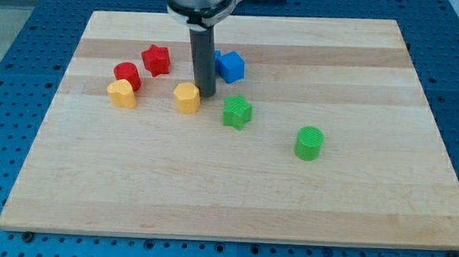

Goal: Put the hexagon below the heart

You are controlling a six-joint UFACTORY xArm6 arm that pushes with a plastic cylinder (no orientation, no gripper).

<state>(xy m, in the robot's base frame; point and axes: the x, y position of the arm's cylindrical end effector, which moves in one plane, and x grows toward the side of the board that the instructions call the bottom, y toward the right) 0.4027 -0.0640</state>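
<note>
On the surface [234,184]: several small blocks are seen, grouped toward the far left, with the rod among them.
Rod: a dark straight shaft is seen coming down from the view's top, upright.
My tip [205,93]: placed on the wood just right of the yellow hexagon, touching it or very nearly so; contact cannot be told.
Fingers: none are carried by this arm, so no open or closed state is shown.
Yellow hexagon [187,97]: found left of centre, directly left of my tip and well right of the yellow heart, at about the same depth.
Yellow heart [122,93]: set at the left of the group, just near of the red cylinder.
Red cylinder [127,74]: touching or just beside the heart.
Red star [156,59]: seen farther back, right of the cylinder.
Blue cube [229,66]: just right of the rod.
Green star [237,111]: right of and nearer than my tip.
Green cylinder [309,143]: apart, to the right.
</note>
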